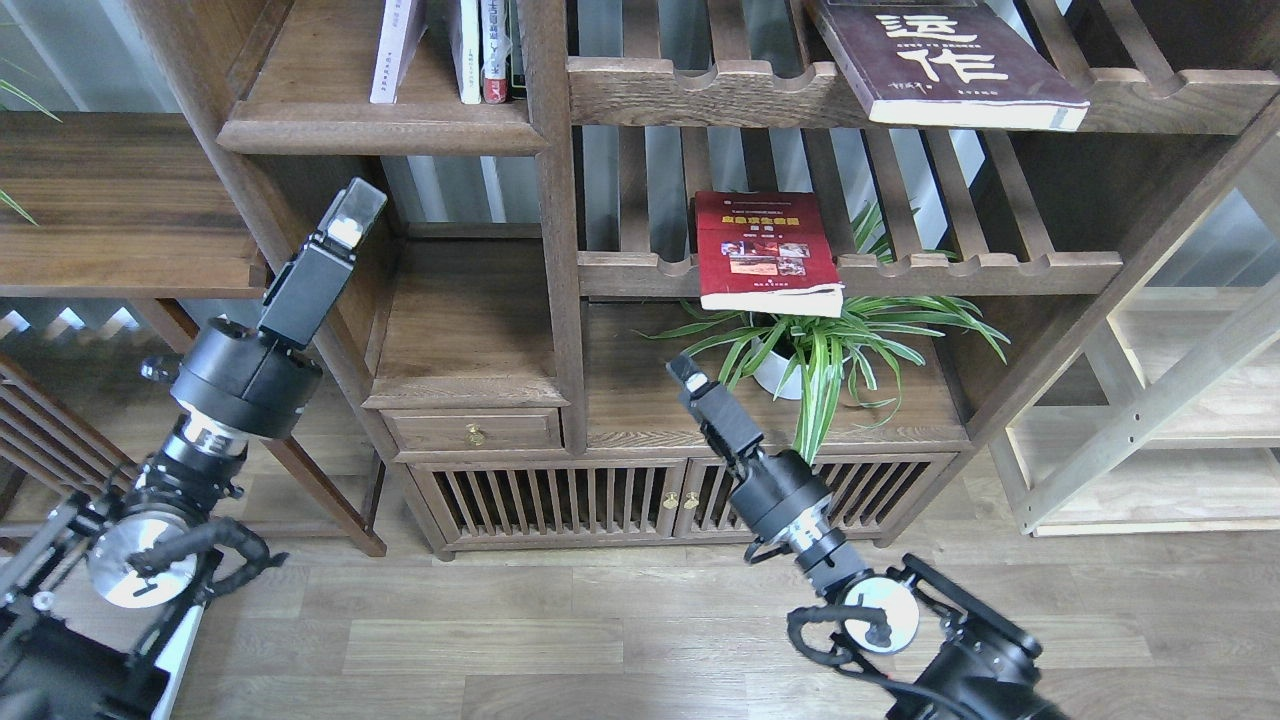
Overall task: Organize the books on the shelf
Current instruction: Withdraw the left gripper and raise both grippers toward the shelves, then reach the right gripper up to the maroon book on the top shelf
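The pale lavender-white book (393, 50) stands leaning on the solid dark shelf (380, 128) at top left, beside thin white and red-spined volumes (480, 50). The maroon book (940, 60) lies flat on the top slatted rack, overhanging its front rail. The red book (765, 250) lies flat on the middle slatted rack, also overhanging. My left gripper (350, 215) is below the shelf's front edge, empty, pointing up; its fingers cannot be told apart. My right gripper (690, 375) is empty, low in front of the plant, below and left of the red book.
A potted spider plant (800, 350) stands under the red book, close to my right gripper. A drawer (475, 430) and slatted cabinet doors (560, 500) are below. Pale light-wood shelving (1150, 400) stands at right, a dark side table (120, 230) at left.
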Controlling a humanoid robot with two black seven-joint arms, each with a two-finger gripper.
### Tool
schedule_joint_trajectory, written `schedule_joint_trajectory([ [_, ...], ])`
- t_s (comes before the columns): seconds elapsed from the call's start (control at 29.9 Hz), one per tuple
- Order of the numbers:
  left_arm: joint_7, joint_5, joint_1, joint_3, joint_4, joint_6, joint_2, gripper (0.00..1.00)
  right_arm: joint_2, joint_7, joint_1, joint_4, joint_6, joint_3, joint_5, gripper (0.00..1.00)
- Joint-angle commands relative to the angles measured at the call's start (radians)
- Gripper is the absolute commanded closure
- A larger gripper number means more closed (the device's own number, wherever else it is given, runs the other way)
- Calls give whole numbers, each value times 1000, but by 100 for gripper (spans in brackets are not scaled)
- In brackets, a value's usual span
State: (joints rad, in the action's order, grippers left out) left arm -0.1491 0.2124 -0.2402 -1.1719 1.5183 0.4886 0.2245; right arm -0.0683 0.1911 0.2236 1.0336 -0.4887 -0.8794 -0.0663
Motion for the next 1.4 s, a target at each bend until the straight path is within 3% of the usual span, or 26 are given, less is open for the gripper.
schedule_joint_trajectory([
  [0.0, 16, -24, 22, 0, -3, 0, -60, 2, -19, -1, 25, 26, 0, -13, -18, 1],
  [0.3, 17, -33, 28, 0, -10, 0, -99, 2, -82, -2, 63, 49, 0, -165, -63, 1],
  [0.74, 6, -33, 59, -5, -58, 0, -137, 2, -191, -1, 88, 52, 0, -268, -79, 1],
  [1.04, 8, -33, 55, -12, -113, 0, -149, 2, -242, -4, 88, 137, 0, -294, -79, 1],
  [1.17, 11, -33, 44, -12, -139, 0, -149, 2, -246, -30, 88, 189, 0, -290, -75, 1],
  [1.3, 13, -33, 42, -12, -153, 0, -148, 2, -231, -101, 86, 212, 0, -266, -63, 1],
  [1.37, 13, -33, 44, -11, -153, 0, -148, 2, -229, -111, 88, 212, 0, -265, -59, 1],
])
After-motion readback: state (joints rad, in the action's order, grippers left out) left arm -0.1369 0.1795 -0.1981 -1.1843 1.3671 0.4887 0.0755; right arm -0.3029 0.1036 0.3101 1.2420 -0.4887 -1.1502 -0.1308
